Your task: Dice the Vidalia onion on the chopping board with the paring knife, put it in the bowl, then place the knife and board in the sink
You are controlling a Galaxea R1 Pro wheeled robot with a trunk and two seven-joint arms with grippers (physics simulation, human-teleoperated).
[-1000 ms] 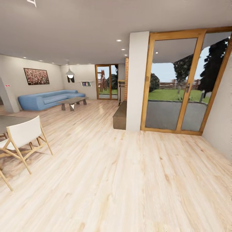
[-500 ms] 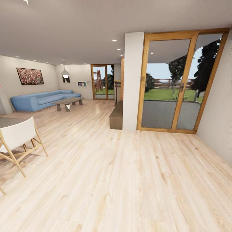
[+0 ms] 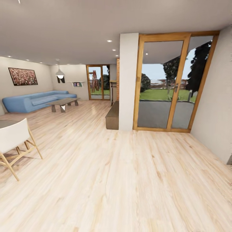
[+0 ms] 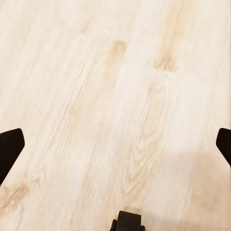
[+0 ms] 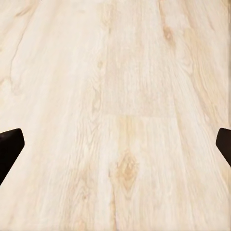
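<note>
Pale wood floor (image 3: pixel 122 180), blue sofa (image 3: pixel 35 100) by far wall, white chair (image 3: pixel 14 141) nr left, glass doors (image 3: pixel 167 83) w/ garden.

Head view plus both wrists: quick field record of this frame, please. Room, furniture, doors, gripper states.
room: open living area, light wood floor
seating: blue sofa at far left wall; white chair near left edge
table: low coffee table in front of the sofa
wall art: painting above the sofa
doors: wood-framed glass doors ahead right, lawn and trees outside
left gripper: open, empty, over floor
right gripper: open, empty, over floor
task items: none seen
</note>
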